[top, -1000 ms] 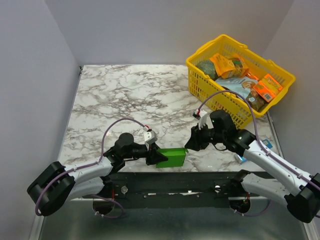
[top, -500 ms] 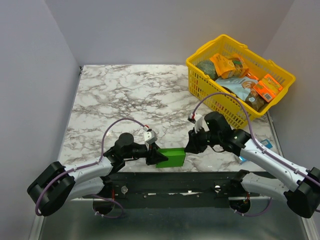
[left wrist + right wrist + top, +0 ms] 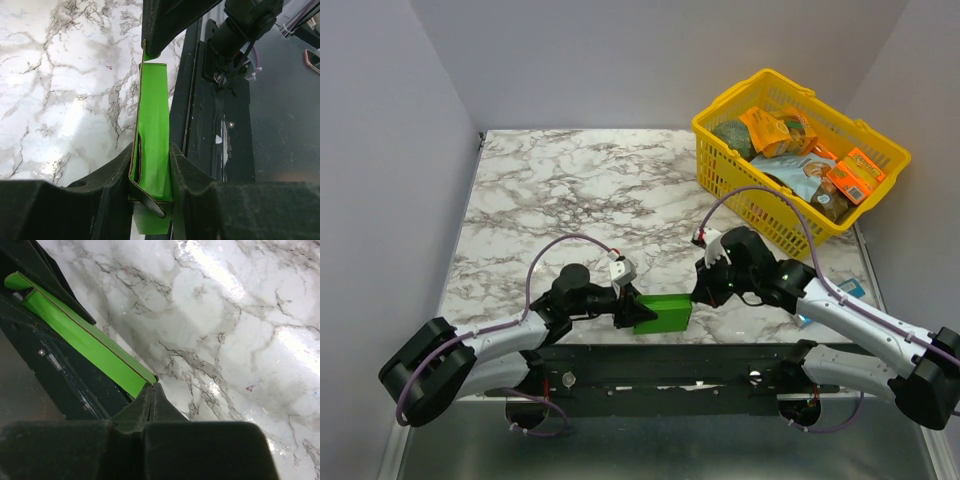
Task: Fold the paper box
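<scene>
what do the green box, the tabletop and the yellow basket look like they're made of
The paper box: thin card, bright green, brownish raw edge along its cuts.
The tabletop: marble-look slab, white with grey veins, glossy glare; could be laminate.
The basket: likely moulded plastic, yellow open lattice walls.

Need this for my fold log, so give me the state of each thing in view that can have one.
paper box: held up above the near edge of the table, squeezed narrow, end by the left arm open.
left gripper: jaws partly open, the paper box between them.
right gripper: jaws shut at the box's other end; whether they pinch card cannot be told.
yellow basket: upright, filled with packs.
</scene>
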